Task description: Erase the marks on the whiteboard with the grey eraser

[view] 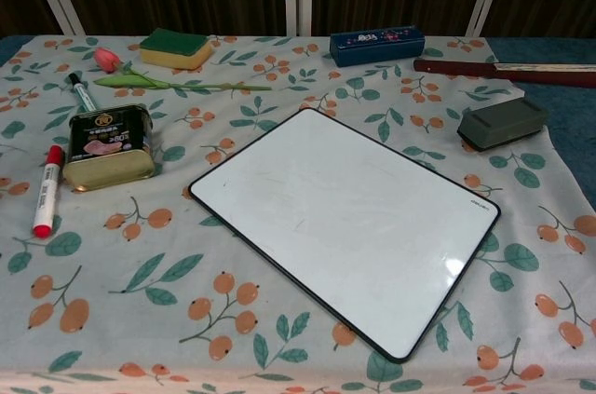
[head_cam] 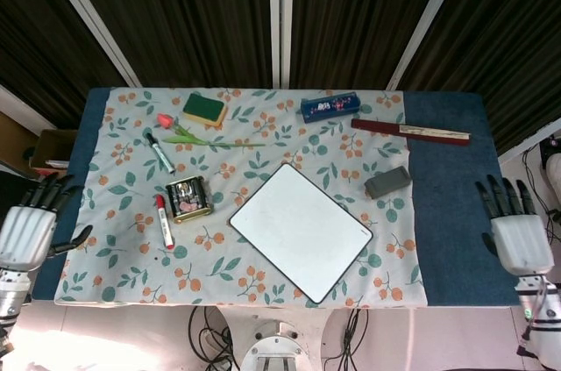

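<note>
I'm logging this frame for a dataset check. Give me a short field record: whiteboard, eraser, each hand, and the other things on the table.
whiteboard: flat on the floral cloth, turned at an angle, surface looks wiped; only faint traces
eraser: grey, on the cloth right of the board, apart from it, nothing holding it
left hand: off the table's left edge, fingers apart, holding nothing
right hand: off the table's right edge, fingers apart, holding nothing
other items: tin, red marker, green-capped marker, tulip, sponge, blue case, dark red folded fan
</note>
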{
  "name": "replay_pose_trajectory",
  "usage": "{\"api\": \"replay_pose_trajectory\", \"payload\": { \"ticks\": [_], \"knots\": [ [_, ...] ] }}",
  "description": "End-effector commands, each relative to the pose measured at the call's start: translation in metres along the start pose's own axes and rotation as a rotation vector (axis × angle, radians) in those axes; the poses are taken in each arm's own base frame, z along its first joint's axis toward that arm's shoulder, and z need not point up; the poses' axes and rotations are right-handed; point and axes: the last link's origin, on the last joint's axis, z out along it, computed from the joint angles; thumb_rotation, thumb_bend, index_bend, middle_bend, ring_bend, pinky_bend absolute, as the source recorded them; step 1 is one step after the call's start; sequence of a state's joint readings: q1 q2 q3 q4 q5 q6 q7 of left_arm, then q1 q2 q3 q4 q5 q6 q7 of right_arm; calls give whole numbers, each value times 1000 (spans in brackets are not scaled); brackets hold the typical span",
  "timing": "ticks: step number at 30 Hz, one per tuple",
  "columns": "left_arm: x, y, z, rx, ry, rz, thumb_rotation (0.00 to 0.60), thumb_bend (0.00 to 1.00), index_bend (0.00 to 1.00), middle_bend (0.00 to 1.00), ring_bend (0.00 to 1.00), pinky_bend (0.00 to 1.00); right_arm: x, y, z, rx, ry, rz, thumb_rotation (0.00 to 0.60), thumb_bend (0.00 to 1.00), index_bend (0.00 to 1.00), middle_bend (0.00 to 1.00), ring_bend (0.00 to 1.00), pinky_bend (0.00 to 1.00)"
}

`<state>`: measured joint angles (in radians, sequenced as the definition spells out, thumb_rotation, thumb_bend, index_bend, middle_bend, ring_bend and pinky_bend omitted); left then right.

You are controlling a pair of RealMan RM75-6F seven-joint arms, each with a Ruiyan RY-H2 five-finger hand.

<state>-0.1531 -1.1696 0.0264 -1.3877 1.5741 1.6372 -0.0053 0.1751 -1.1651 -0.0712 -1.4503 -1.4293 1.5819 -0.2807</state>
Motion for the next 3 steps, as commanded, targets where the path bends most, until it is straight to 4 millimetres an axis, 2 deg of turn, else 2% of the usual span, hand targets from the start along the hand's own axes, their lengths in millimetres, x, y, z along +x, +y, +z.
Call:
{"api": "replay_pose_trajectory", "payload": {
  "ticks": [1,3],
  "knots": [
    [2,-20,-42,76,1,76,353,225,205,136,87,228,-1,31,-41,-123,-22,20,600,107,0,0,0,0],
    [4,-22,-48,91,-11,67,351,225,203,136,87,228,-2,31,-44,-122,-24,35,600,107,0,0,0,0]
  ]
}}
